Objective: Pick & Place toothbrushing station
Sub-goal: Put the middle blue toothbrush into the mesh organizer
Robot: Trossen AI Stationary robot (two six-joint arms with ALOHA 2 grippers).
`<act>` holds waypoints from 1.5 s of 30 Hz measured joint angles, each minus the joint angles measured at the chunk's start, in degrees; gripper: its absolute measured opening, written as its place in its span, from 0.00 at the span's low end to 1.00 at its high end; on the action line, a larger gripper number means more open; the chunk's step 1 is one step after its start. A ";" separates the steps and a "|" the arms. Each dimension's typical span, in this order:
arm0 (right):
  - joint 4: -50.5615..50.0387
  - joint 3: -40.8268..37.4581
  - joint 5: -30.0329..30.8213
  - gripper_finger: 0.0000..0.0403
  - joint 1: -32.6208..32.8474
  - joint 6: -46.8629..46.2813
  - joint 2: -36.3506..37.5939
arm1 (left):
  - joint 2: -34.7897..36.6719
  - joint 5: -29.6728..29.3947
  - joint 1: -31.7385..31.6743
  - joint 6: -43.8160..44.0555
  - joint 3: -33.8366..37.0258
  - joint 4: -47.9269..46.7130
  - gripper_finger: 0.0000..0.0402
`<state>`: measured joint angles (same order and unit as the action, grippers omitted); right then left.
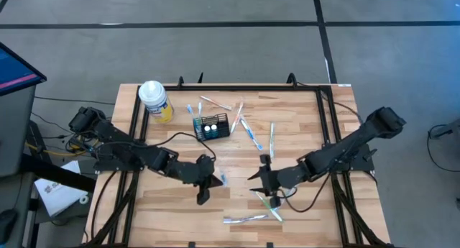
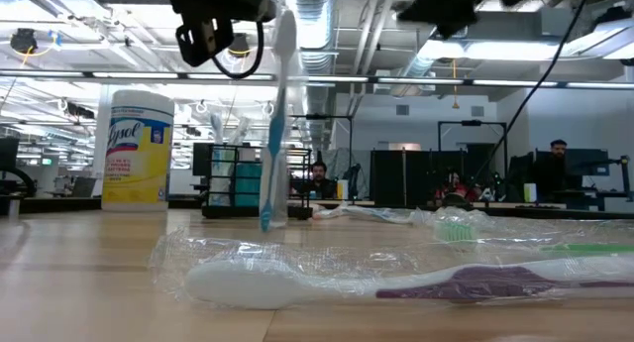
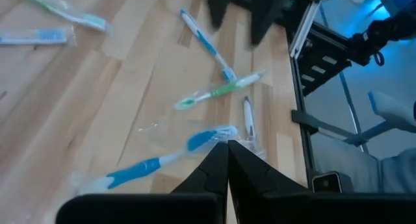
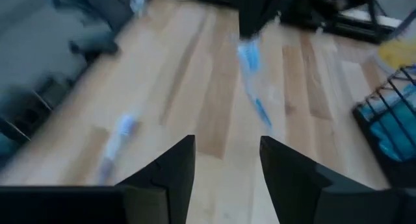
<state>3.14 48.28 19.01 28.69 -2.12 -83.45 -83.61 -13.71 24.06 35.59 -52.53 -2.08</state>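
Yellow canister (image 1: 155, 100) with white lid stands at the desk's (image 1: 172, 212) far left corner. Left gripper (image 1: 207, 185) sits over the desk centre-left, fingers (image 3: 224, 169) pressed fully together on a wrapped blue toothbrush (image 2: 276, 124); in the low view it hangs upright from above, clear of the desk.

Toothbrushing station (image 1: 212, 126), the black wire caddy, stands toward the far edge, centre, already holding brushes. Loose wrapped toothbrushes (image 1: 251, 135) lie just right of it, more near the front edge (image 1: 248, 218).

Right gripper (image 1: 264, 177) hovers centre-right, fingers (image 4: 170, 164) apart and empty, facing the left one.

Risks, as judged:
- The thin pinch on slick wrapping may slip, dropping the brush short of the caddy.
- The grippers are near each other; they could collide if both move inward.
- A misaligned lowering could tip the light caddy.
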 joint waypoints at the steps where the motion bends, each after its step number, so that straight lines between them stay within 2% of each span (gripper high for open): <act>1: 1.56 -0.04 1.18 0.40 -0.04 1.03 -1.47 | 0.00 -0.01 -0.19 -0.68 0.01 0.59 0.00; 4: 5.34 0.03 3.59 0.38 -0.60 3.44 -4.06 | 0.00 0.01 -0.67 -1.95 0.00 1.67 0.00; 13: 11.55 -0.01 3.30 0.36 -3.45 3.29 -6.83 | 0.00 0.01 -0.86 -3.82 0.01 3.97 0.00; 20: 18.13 0.10 -0.83 0.37 -4.91 2.70 -10.91 | 0.00 -0.01 -1.12 -3.87 0.01 4.29 0.00; 26: 23.12 0.07 -1.40 0.39 -5.29 2.57 -13.59 | 0.00 0.01 -1.12 -5.00 0.01 4.82 0.00; 45: 26.12 0.10 -2.69 0.45 -6.84 2.11 -13.50 | 0.00 -1.46 -1.12 -6.92 0.01 7.09 0.00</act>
<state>29.26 48.38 16.32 21.85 -0.01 -96.95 -83.61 -15.17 22.94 28.67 -52.51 5.02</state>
